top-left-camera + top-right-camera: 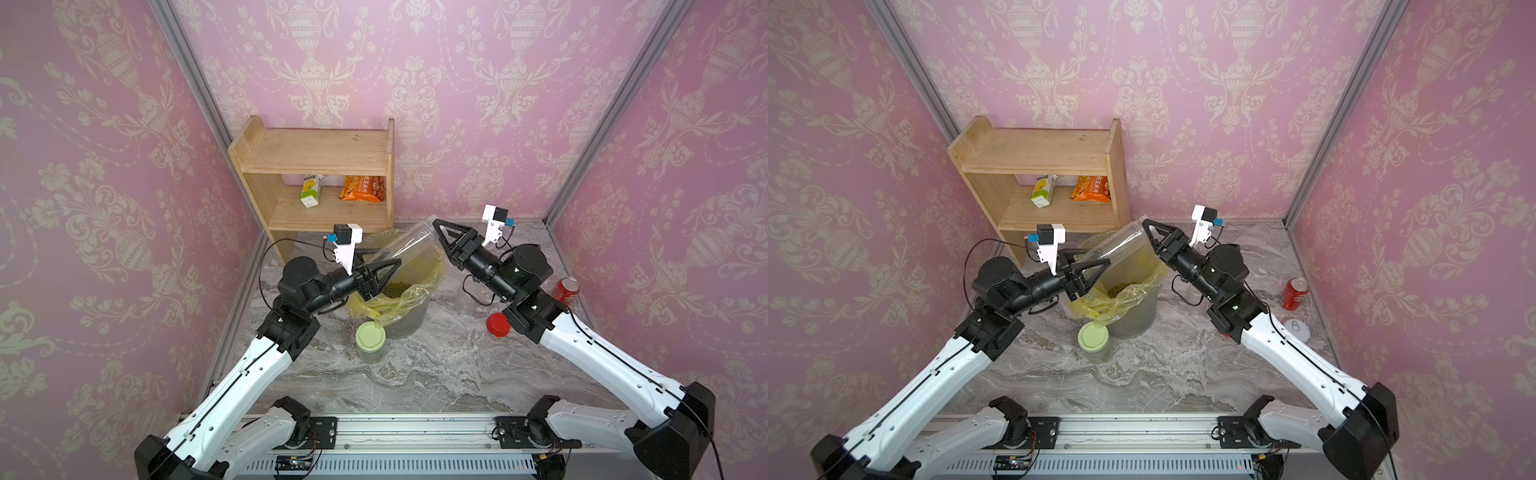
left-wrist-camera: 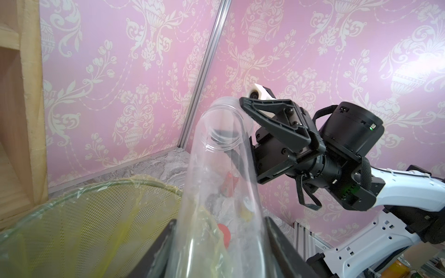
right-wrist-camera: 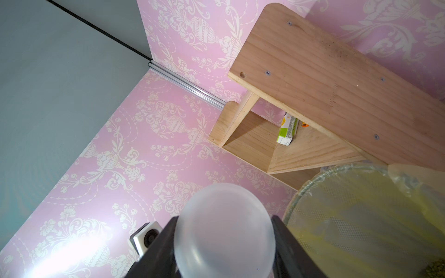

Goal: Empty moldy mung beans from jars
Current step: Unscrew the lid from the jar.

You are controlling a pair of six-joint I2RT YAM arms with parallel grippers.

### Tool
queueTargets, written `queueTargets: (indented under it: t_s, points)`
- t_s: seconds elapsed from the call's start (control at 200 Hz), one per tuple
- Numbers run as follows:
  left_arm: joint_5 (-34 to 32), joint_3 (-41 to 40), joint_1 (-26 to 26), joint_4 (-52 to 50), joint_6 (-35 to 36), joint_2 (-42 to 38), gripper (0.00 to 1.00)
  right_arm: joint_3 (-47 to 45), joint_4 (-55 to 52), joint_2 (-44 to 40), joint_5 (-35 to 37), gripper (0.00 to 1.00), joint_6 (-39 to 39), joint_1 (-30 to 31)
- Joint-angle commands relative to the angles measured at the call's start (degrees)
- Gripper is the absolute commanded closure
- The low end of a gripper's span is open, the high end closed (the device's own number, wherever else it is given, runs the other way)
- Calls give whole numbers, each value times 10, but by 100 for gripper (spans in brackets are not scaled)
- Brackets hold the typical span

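Jar [image 1: 409, 243] slants over our bin [image 1: 409, 320] along a line between both arms: left gripper [image 1: 384, 264] clamped on its low end, right gripper [image 1: 436, 228] clamped on its raised end; we see beans [image 1: 395, 289] heaped in the bin below.

Clear jar [image 1: 405, 243]; olive-green mung beans [image 1: 397, 289]; yellow liner [image 1: 374, 309]; pink damask wallpaper [image 1: 498, 104].
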Motion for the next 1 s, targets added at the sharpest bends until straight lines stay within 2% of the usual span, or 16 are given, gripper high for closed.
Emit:
queueTargets:
  t_s: [0.0,0.165,0.31,0.525,0.695,0.851,0.996]
  points:
    - [33,3,14,38,-33,10,69,-10,35,-7,-9,49,-26,-1]
    - [31,15,16,17,-18,12,69,-3,17,-15,-4,49,-49,-1]
    - [20,26,17,-46,20,-4,68,-2,-71,-57,16,49,-114,-4]
    - [-2,21,17,-129,69,-52,68,-61,-266,-193,113,49,-209,-24]
    - [-13,16,17,-142,79,-74,68,-127,-441,-304,217,51,-248,-25]
    - [-19,14,17,-152,85,-82,68,-200,-512,-379,306,52,-252,-26]
    - [-21,5,17,-158,88,-89,68,-252,-534,-390,369,53,-229,-28]
